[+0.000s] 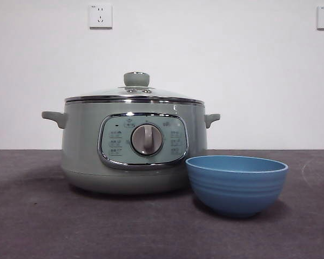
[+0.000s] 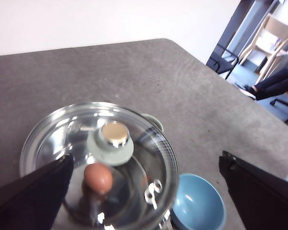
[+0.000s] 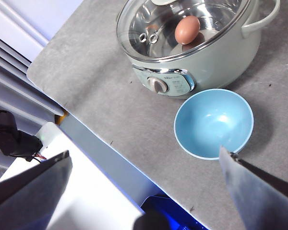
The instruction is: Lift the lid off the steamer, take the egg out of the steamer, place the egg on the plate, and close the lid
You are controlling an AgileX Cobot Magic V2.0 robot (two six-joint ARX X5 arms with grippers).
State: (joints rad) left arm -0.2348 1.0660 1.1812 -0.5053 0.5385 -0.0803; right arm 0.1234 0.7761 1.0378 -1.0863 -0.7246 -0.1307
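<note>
The big green steamer (image 1: 134,151) sits on the grey surface (image 1: 32,216). Its grey dial (image 1: 147,140) faces the front camera. The glass lid (image 1: 134,95) is shut on top of the pot, with its round green knob (image 1: 136,79) sticking up in the middle.

Through the glass you can see a brown egg (image 3: 187,29) inside the steamer. In the left wrist view the egg (image 2: 98,178) shows just beside the knob (image 2: 113,137).

The blue bowl (image 1: 236,183) stands on the surface at about 4 o'clock from the steamer in the front view. It is very close to the pot, and nearer to the camera. The bowl (image 3: 214,123) has nothing in it.

The left gripper (image 2: 149,191) hangs high, short of the pot, and its two black jaws are wide apart. The right gripper (image 3: 144,191) hangs over the near edge of the surface, well away from the bowl. Its jaws are wide apart too. Neither gripper touches anything.

Two white wall sockets (image 1: 100,16) are on the wall behind.
</note>
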